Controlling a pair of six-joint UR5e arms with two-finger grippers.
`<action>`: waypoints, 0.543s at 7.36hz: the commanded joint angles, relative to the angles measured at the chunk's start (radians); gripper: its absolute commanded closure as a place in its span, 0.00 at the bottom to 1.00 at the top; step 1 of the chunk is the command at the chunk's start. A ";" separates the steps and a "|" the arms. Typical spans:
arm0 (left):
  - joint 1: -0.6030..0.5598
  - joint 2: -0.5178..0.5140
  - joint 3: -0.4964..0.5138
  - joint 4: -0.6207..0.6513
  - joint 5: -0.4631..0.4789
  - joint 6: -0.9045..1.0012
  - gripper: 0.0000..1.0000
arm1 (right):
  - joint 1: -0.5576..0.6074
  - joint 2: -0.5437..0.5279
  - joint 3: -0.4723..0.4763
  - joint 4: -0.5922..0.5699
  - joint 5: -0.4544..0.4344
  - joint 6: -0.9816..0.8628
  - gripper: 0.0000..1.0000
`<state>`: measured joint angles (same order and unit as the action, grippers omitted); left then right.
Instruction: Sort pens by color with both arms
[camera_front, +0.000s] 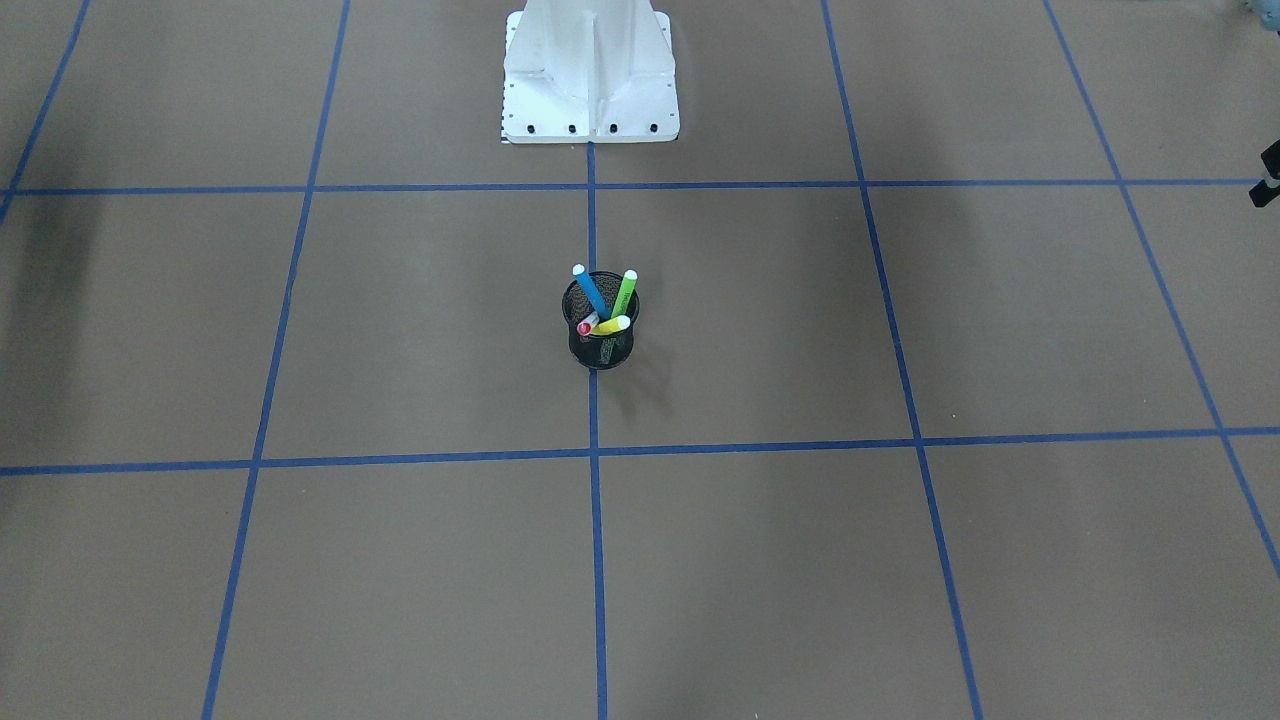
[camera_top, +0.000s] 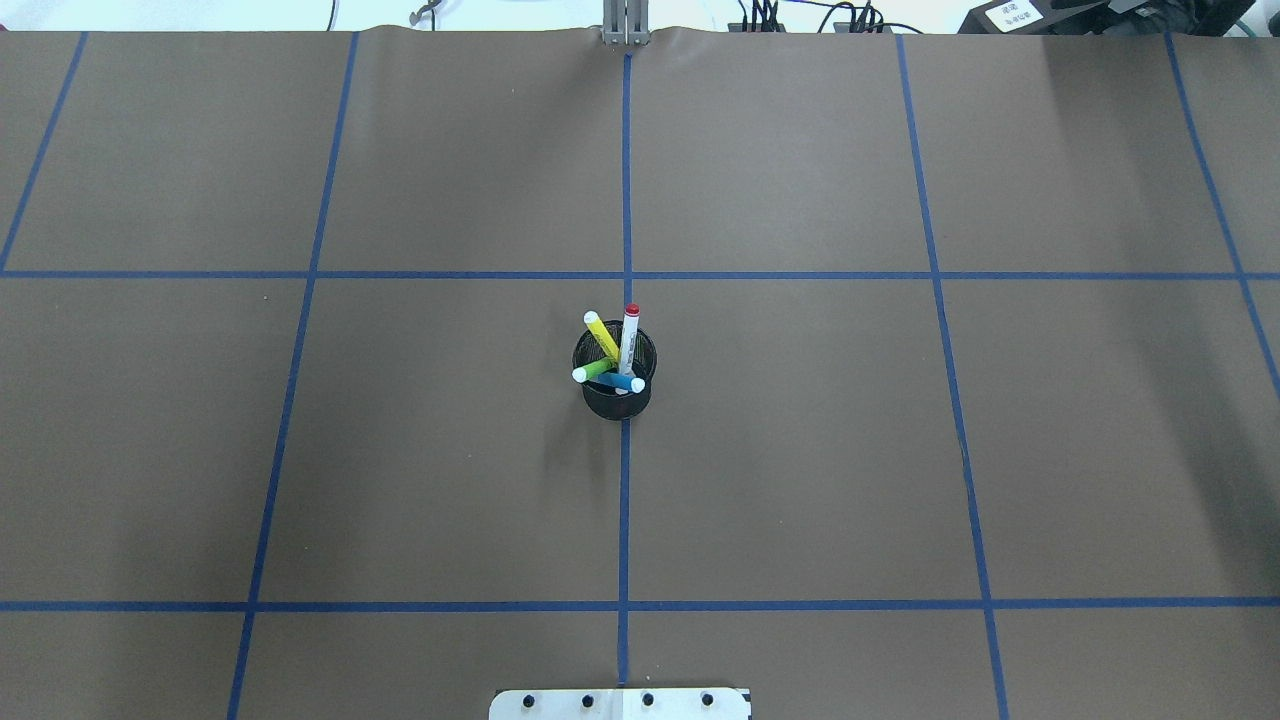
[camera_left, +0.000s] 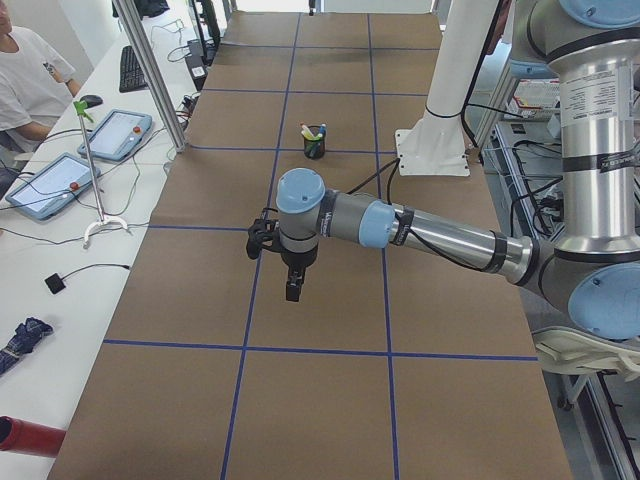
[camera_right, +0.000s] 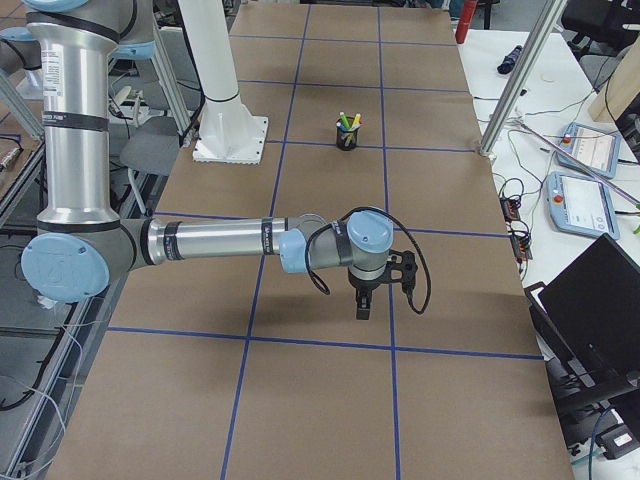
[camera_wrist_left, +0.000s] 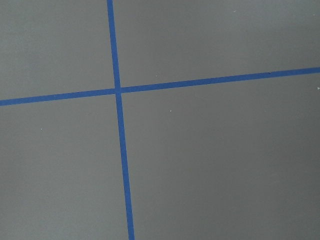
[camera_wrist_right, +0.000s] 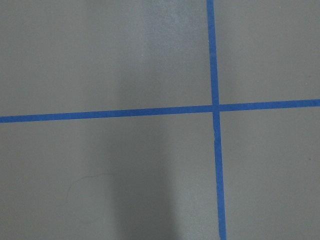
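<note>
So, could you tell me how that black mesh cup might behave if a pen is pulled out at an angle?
The mesh cup, open wire, looks light, so it would probably tip or slide. The four pens lean outward against its rim, likely dragging it sideways.

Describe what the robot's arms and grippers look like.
Both the left arm and the right arm are silver tubes with grey joint housings, round light-blue caps and small dark lettering. The left gripper and right gripper are black and two-fingered, with a black cable looping at each wrist.
</note>
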<state>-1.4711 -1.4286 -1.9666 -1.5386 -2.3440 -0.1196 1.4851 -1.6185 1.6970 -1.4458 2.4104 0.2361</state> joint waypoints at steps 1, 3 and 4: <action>0.000 0.000 0.000 -0.002 0.000 0.000 0.00 | -0.008 -0.001 0.000 0.034 0.003 -0.003 0.01; 0.000 -0.001 0.002 -0.005 -0.001 0.005 0.01 | -0.023 -0.003 0.007 0.050 0.009 0.005 0.01; 0.002 -0.004 0.002 -0.005 -0.001 0.003 0.01 | -0.025 0.000 0.013 0.050 0.057 0.002 0.01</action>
<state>-1.4706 -1.4303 -1.9650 -1.5424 -2.3449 -0.1167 1.4660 -1.6205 1.7030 -1.3991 2.4279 0.2376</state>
